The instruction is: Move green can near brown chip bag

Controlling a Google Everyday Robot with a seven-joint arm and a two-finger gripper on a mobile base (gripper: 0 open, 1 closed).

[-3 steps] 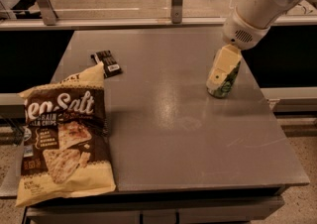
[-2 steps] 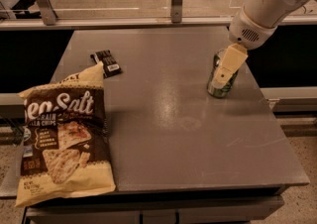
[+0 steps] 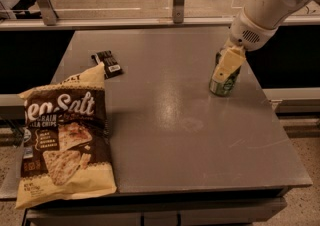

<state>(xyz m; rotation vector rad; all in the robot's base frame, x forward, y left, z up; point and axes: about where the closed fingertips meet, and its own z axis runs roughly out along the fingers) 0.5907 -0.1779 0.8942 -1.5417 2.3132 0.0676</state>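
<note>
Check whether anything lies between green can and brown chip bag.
Nothing visible does. The tool is at the green can, far right; bare table runs to the brown chip bag. The black wrapper lies behind that path.

Open table [image 3: 190, 135] between gripper [image 3: 225, 72] at can [image 3: 224, 88] and bag [image 3: 62, 145].

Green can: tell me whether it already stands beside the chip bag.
No, the can stands far right at the gripper, while the bag lies at the table's front left corner.
</note>
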